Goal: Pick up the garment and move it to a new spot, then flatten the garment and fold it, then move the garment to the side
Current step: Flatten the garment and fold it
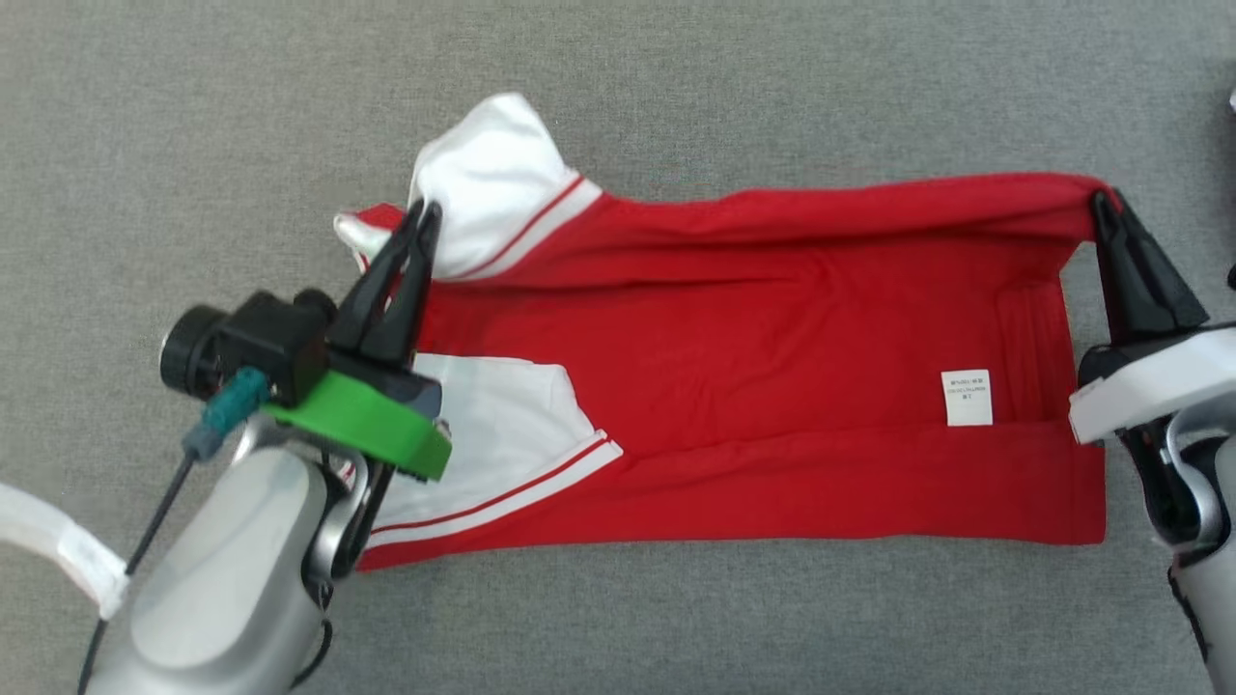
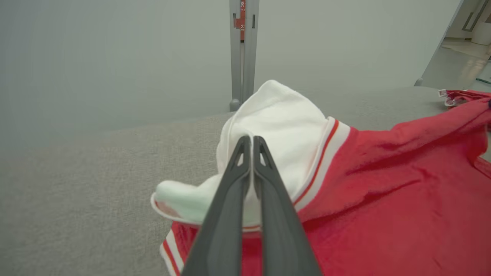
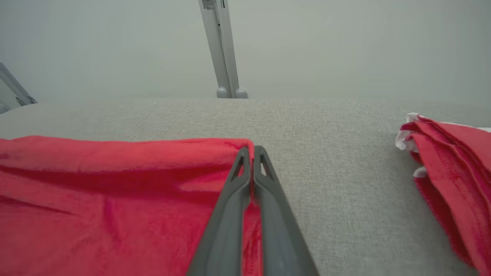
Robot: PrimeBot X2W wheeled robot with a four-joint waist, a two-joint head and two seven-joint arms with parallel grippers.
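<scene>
On the red garment (image 1: pixel 772 367), near the hem end, a white sewn-in label (image 1: pixel 967 398) printed with a few short lines of dark text, too small to make out. On the grey post (image 2: pixel 236 69) in the left wrist view, a narrow red strip (image 2: pixel 242 17) with white characters, cropped and blurred, not legible.

Soft, even light lies on the grey desk (image 1: pixel 193 145), with no glare and only faint shadows in the folds of the strongly saturated red garment (image 1: pixel 772 386). The head view is sharp, though its white label (image 1: pixel 967 397) is too small to read. In both wrist views the fingers (image 2: pixel 230 214) widen and soften toward the bottom edge, and the background is hazy.
</scene>
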